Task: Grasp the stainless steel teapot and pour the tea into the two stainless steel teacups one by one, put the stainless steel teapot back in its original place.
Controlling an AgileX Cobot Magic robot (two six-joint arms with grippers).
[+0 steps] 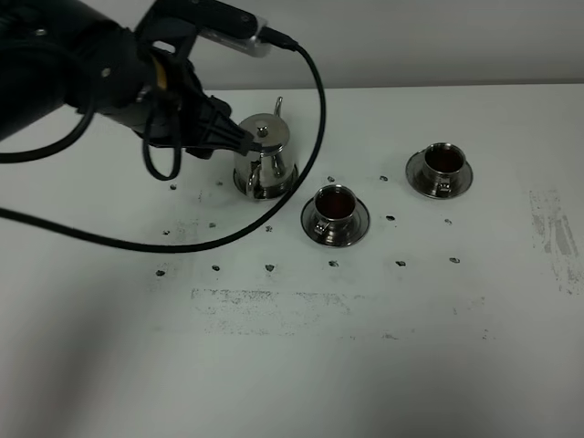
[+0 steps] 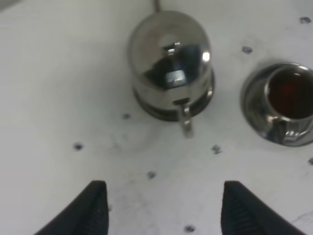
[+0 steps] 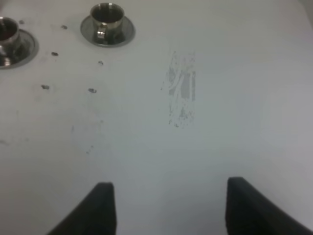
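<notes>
The stainless steel teapot (image 1: 265,162) stands upright on its round steel coaster (image 1: 255,192), left of centre on the table. In the left wrist view the teapot (image 2: 170,61) lies ahead of my left gripper (image 2: 164,211), handle (image 2: 186,122) toward it. That gripper is open and empty, clear of the pot. In the exterior view the left gripper (image 1: 248,141) hangs by the pot's upper left side. Two steel teacups on saucers hold reddish-brown tea: the near one (image 1: 335,213) (image 2: 286,103) and the far right one (image 1: 440,170) (image 3: 106,22). My right gripper (image 3: 171,208) is open and empty over bare table.
The white table (image 1: 365,347) carries small dark marks and scuffed patches (image 1: 269,306) (image 3: 182,90). The left arm's black cable (image 1: 315,100) loops over the table around the teapot. The near cup also shows at the edge of the right wrist view (image 3: 10,41).
</notes>
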